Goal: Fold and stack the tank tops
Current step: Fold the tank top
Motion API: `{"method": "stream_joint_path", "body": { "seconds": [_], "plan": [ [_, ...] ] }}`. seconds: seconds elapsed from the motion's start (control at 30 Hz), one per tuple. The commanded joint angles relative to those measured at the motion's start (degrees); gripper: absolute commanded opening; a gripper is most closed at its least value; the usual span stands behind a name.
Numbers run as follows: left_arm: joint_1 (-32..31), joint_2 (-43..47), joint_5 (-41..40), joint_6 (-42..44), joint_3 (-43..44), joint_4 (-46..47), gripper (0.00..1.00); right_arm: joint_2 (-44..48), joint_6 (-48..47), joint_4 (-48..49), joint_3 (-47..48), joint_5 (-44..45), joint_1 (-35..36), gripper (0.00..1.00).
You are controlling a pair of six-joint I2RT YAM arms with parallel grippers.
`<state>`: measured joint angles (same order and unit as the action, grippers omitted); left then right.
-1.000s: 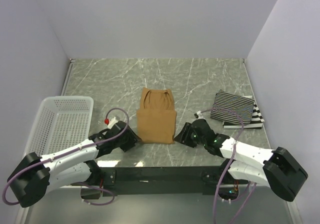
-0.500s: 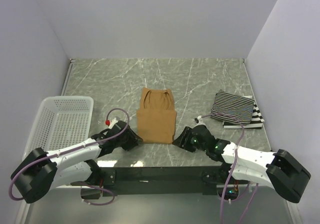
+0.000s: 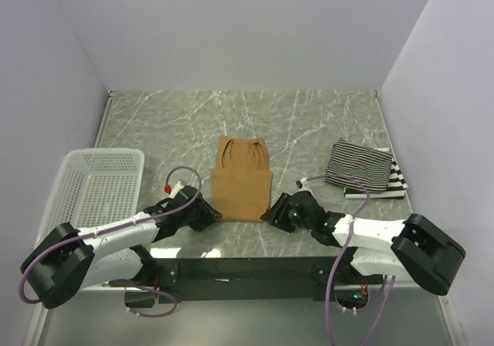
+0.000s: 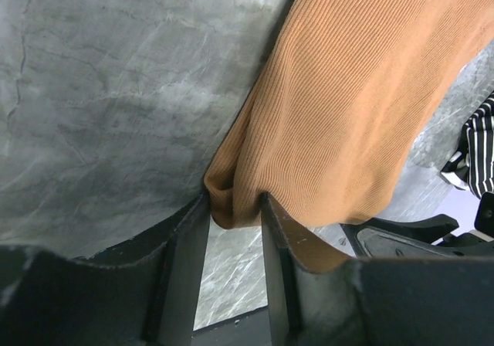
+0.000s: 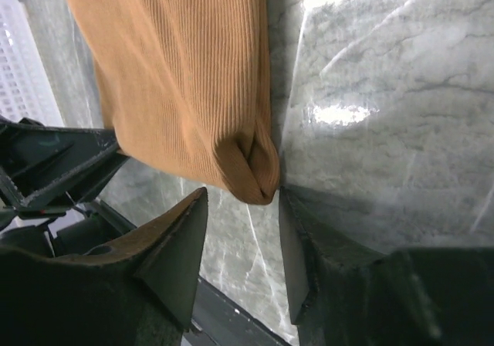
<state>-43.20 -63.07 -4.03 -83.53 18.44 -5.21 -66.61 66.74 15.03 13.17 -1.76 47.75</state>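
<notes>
The plain tan tank top (image 3: 241,188) lies folded in the middle of the table. My left gripper (image 3: 210,215) is at its near left corner. In the left wrist view the two fingers are on both sides of that bunched corner (image 4: 231,203), but the left gripper (image 4: 234,207) is not yet shut on it. My right gripper (image 3: 272,213) is at the near right corner. It stands open, with the folded corner (image 5: 251,168) just at the mouth of the right gripper (image 5: 241,195) and touching only the right finger. The thin-striped tank top (image 3: 359,164) lies on the wide-striped one (image 3: 394,182) at the right.
A white mesh basket (image 3: 96,188) stands at the left edge of the table. The striped stack sits close to the right wall. Marble table surface (image 3: 231,114) stretches behind the tan top to the back wall.
Both grippers have slid inward to the tan top's near corners. The left jaws have narrowed around the left corner; the right jaws stay about as wide.
</notes>
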Motion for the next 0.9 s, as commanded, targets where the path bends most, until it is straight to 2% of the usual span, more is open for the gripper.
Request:
{"method": "stream_joint_path", "body": {
  "seconds": [0.0,0.1,0.3,0.43,0.47,0.57,0.6,0.77,0.87],
  "plan": [
    [0.2,-1.7,-1.1,1.0,-1.3,-3.7,0.39,-1.6,1.4,-0.7,-0.3,3.7,0.4,0.48],
    [0.2,-1.8,-1.5,1.5,-1.1,-3.9,0.36,-2.0,1.0,-1.8,-0.3,5.9,0.4,0.40],
    [0.2,-2.0,-2.0,4.5,-0.1,-3.9,0.24,-4.1,-2.0,-3.6,1.9,8.3,0.3,0.31],
    [0.2,-2.8,-2.2,6.4,1.2,-4.2,0.19,-6.5,-3.5,-3.7,3.8,8.3,0.4,0.22],
    [0.2,-2.9,-2.1,6.8,1.5,-4.1,0.18,-7.2,-3.5,-3.5,3.8,8.1,0.4,0.12],
    [0.1,-3.6,-1.6,8.1,2.1,-3.9,0.08,-7.4,-4.7,-4.1,4.2,7.4,0.4,0.00],
    [0.1,-3.6,-1.6,8.6,2.2,-4.0,0.01,-7.1,-5.0,-4.6,4.2,7.3,0.4,0.00],
    [-3.2,2.4,-3.1,7.6,3.8,-10.5,0.01,1.0,-7.7,-14.1,4.7,7.0,3.6,0.00],
    [-7.6,6.4,-4.3,5.2,5.1,-14.9,0.01,7.2,-7.1,-20.9,5.7,8.6,8.4,0.00]
  ]
}}
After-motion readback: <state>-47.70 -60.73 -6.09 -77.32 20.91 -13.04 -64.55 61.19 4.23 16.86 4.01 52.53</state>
